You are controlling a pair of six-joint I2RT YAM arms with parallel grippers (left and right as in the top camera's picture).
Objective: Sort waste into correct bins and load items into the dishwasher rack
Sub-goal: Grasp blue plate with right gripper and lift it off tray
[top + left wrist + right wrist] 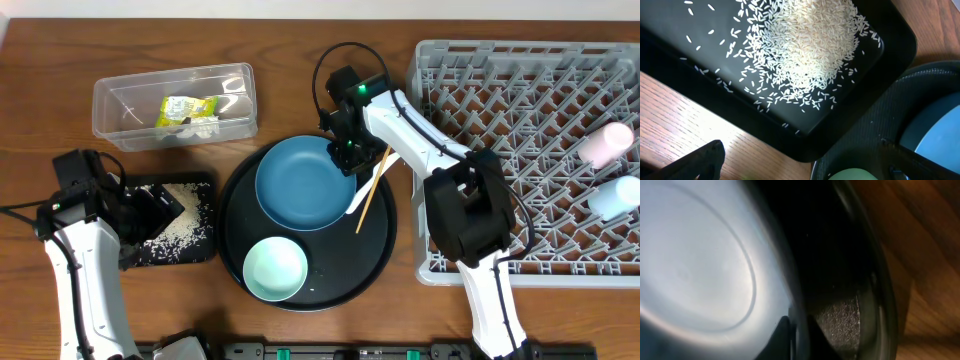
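The rice lies heaped in the shallow black tray; the left wrist view shows the heap close up. The snack wrapper is in the clear tub. My right gripper is shut on the far right rim of the blue bowl, one finger inside and one outside. My left gripper is open and empty over the black tray. The mint-green bowl, chopstick and white utensil lie on the round tray. The pink cup and pale blue cup lie in the rack.
The large round black tray sits between the black tray and the rack, and its rim almost touches both. Its edge shows in the left wrist view, with the mint-green bowl at the bottom edge of that view.
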